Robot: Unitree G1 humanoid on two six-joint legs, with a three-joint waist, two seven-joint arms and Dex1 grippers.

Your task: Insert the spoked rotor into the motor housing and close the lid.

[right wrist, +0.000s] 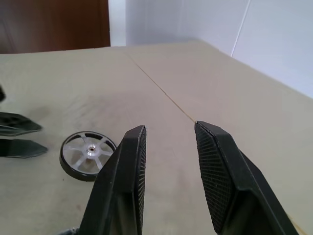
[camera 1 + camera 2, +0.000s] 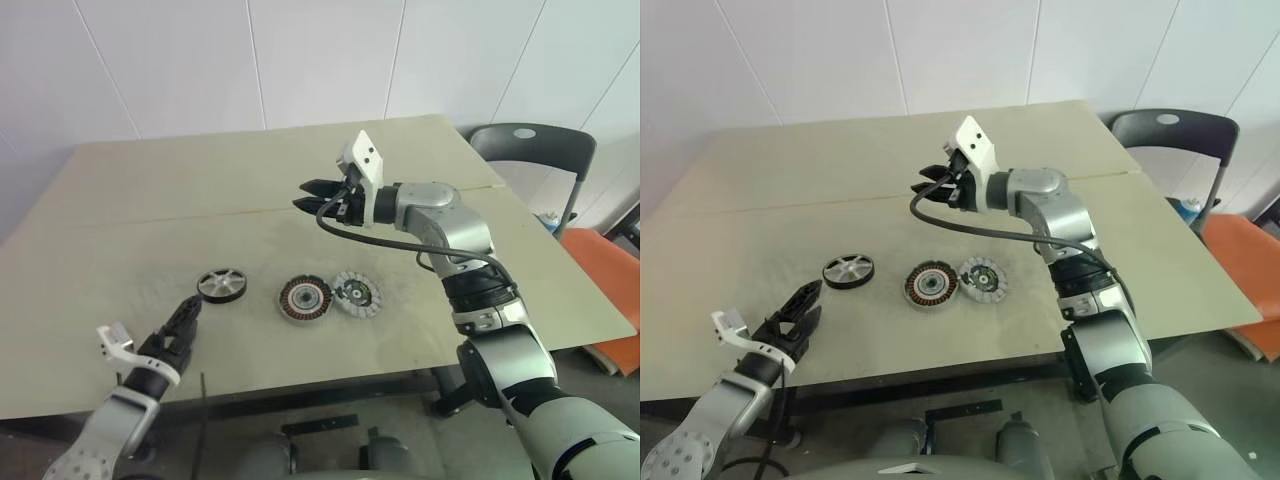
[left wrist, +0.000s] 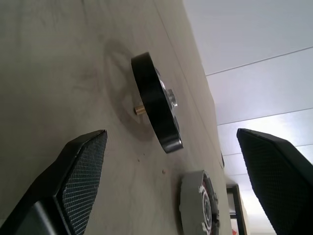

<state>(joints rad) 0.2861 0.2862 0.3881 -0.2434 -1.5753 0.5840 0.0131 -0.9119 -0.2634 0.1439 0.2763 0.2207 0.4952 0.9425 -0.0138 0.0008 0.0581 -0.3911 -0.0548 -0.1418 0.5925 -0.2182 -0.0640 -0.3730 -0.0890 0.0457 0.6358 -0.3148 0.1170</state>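
Left gripper (image 2: 188, 313) is sitting low at the near edge of the table (image 2: 150, 180), fingers spread wide w/ nothing between them, tips pointing toward the spoked rotor (image 2: 222, 285). I'm seeing that rotor lying flat just beyond those tips, black rim, silver spokes; not touching as far as I can tell. In the left wrist view it's showing edge-on between the two pads (image 3: 80, 171), w/ a small brass pin sticking out toward the tabletop.

Right gripper (image 2: 312, 196) is hovering up over the middle of the table, well apart from the parts, pointing across toward the robot's left. Its jaws are standing partly open w/ a clear gap, holding nothing; right wrist view is showing bare tabletop between the fingers (image 1: 124, 181).

Motor housing (image 2: 304, 298) is resting flat on the table, near the front, to the right of the rotor w/ a gap between them; copper-red winding ring and pale centre facing up. Lid (image 2: 357, 294), a pale grey round part, is lying just beside the housing on its right, about touching it, not on top.

Black chair (image 2: 533, 150) is standing past the table's far right corner.
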